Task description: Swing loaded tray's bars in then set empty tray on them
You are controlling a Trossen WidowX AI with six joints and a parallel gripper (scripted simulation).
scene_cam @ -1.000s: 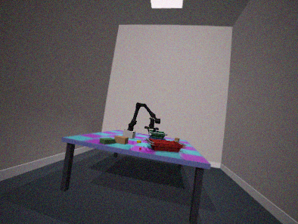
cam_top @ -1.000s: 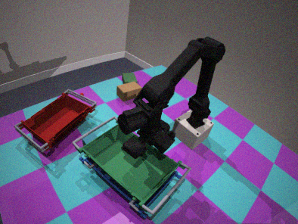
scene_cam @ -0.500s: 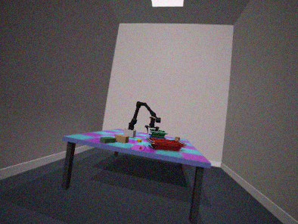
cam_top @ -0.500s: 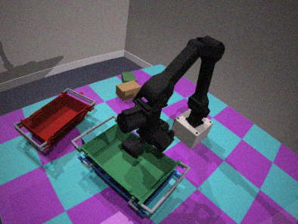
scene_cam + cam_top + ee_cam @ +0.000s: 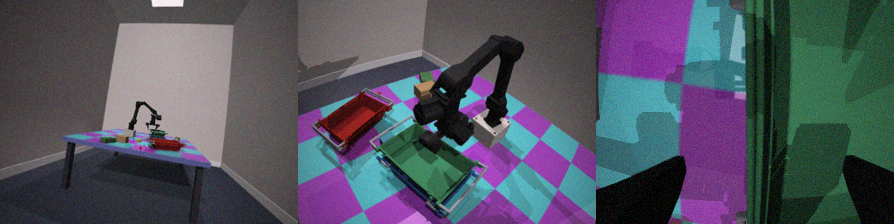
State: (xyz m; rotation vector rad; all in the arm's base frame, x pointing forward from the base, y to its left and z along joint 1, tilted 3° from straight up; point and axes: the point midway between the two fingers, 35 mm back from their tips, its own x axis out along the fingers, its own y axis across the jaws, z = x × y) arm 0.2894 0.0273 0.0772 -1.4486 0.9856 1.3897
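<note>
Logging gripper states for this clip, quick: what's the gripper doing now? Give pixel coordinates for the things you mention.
Gripper [image 5: 431, 141] [image 5: 152, 126] [image 5: 766, 165]: open, holding nothing, its fingers astride the green tray's [image 5: 423, 160] [image 5: 158, 133] [image 5: 755, 100] wall.

From where I stand, a red tray [image 5: 355, 120] [image 5: 166, 144] sits upright on the checkered top, pale bars at its two ends. A tan block [image 5: 423, 90] [image 5: 122, 138] lies near a green block [image 5: 426, 76] [image 5: 108, 140], and a tiny red piece [image 5: 379, 93] [image 5: 141, 147] rests near the red tray (easy to miss, that one). I can spot a small yellow piece [image 5: 139, 141] and a little brown block [image 5: 177, 138] too. Beyond are a pale wall [image 5: 170, 76], a dark bluish floor [image 5: 113, 204] and a bright ceiling panel [image 5: 167, 3].
</note>
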